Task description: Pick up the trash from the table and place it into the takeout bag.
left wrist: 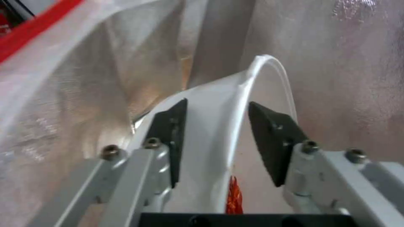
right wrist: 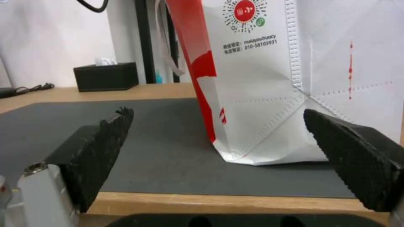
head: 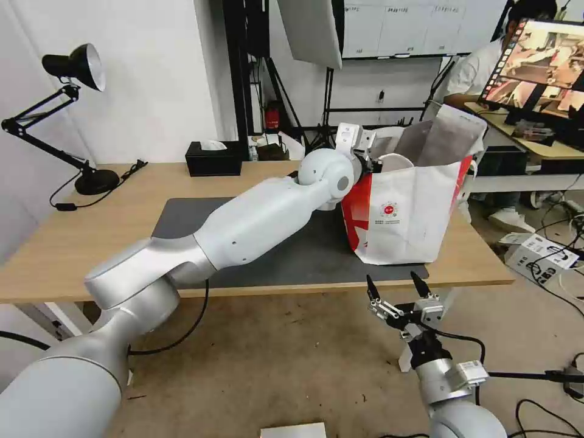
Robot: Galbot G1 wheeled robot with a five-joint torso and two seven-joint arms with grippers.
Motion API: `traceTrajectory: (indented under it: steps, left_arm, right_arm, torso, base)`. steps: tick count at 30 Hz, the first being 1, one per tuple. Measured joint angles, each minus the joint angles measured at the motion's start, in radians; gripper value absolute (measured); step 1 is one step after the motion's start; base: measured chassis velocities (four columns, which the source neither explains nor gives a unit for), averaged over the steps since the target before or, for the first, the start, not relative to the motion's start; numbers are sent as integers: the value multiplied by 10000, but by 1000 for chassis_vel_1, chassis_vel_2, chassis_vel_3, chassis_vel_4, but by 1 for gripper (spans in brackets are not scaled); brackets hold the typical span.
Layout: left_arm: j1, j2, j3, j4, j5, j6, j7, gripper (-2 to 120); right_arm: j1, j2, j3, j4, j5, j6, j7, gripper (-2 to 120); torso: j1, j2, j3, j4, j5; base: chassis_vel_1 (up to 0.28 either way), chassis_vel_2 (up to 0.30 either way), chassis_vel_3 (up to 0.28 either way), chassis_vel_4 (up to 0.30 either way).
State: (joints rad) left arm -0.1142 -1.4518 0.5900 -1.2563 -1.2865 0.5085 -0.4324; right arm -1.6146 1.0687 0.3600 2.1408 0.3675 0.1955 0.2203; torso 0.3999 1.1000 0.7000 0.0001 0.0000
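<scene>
The takeout bag point(head: 420, 207) stands open on the dark mat point(head: 182, 216) at the right end of the table point(head: 61, 243). My left arm reaches across the mat, and its gripper point(head: 365, 159) is at the bag's mouth. In the left wrist view that gripper point(left wrist: 217, 102) is partly open around the rim of the white bowl point(left wrist: 202, 176), which is tilted on edge against the foil lining point(left wrist: 358, 63). A bit of red shell point(left wrist: 234, 195) shows inside the bowl. The bowl's rim point(head: 395, 161) rises just above the bag's top. My right gripper point(head: 398, 292) hangs open just in front of the table's front edge, facing the bag point(right wrist: 261, 78).
A black tissue box point(head: 213, 158) sits at the table's back edge and a black desk lamp point(head: 79, 109) at its far left. A second desk with a monitor point(head: 535, 67) stands to the right. A white box point(head: 538, 252) and cables lie on the floor there.
</scene>
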Motion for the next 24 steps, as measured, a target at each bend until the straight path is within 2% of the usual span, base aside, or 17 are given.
traceTrajectory:
  steps: [1, 2, 5, 6, 8, 10, 12, 17, 18, 20, 24]
  left_arm:
    - [12, -16, -11, -3, -15, 0, 1, 54]
    - [12, -16, -11, -3, -15, 0, 1, 54]
    - [13, -60, -48, 25, -12, -14, -3, 69]
    - [13, -60, -48, 25, -12, -14, -3, 69]
    - [-2, -65, -98, 56, 45, -81, -8, 80]
    - [-8, -58, -115, 62, 79, -127, -10, 84]
    - [-14, -28, -131, 59, 191, -288, -10, 95]
    - [-14, -2, -176, -5, 296, -537, 2, 99]
    - [-14, 9, -193, -79, 455, -865, 44, 100]
    - [-14, 27, -197, -150, 538, -1024, 70, 100]
    - [-32, 187, -284, -627, 770, -1442, 92, 100]
  right_arm:
    - [0, 0, 0, 0, 0, 0, 0, 100]
    - [0, 0, 0, 0, 0, 0, 0, 100]
    - [0, 0, 0, 0, 0, 0, 0, 100]
    - [0, 0, 0, 0, 0, 0, 0, 100]
    - [0, 0, 0, 0, 0, 0, 0, 100]
    - [0, 0, 0, 0, 0, 0, 0, 100]
    - [0, 0, 0, 0, 0, 0, 0, 100]
    - [0, 0, 0, 0, 0, 0, 0, 100]
    - [0, 0, 0, 0, 0, 0, 0, 100]
    - [0, 0, 0, 0, 0, 0, 0, 100]
    - [0, 0, 0, 0, 0, 0, 0, 100]
  torso:
    - [1, 0, 0, -1, 0]
    - [1, 0, 0, -1, 0]
    - [1, 0, 0, -1, 0]
    - [1, 0, 0, -1, 0]
    - [1, 0, 0, -1, 0]
    - [1, 0, 0, -1, 0]
    - [1, 0, 0, -1, 0]
    - [1, 0, 0, -1, 0]
    - [1, 0, 0, -1, 0]
    - [1, 0, 0, -1, 0]
    - [1, 0, 0, -3, 0]
  base:
    - [0, 0, 0, 0]
    - [0, 0, 0, 0]
    - [0, 0, 0, 0]
    - [0, 0, 0, 0]
    - [0, 0, 0, 0]
    - [0, 0, 0, 0]
    - [0, 0, 0, 0]
    - [0, 0, 0, 0]
    - [0, 0, 0, 0]
    - [0, 0, 0, 0]
    - [0, 0, 0, 0]
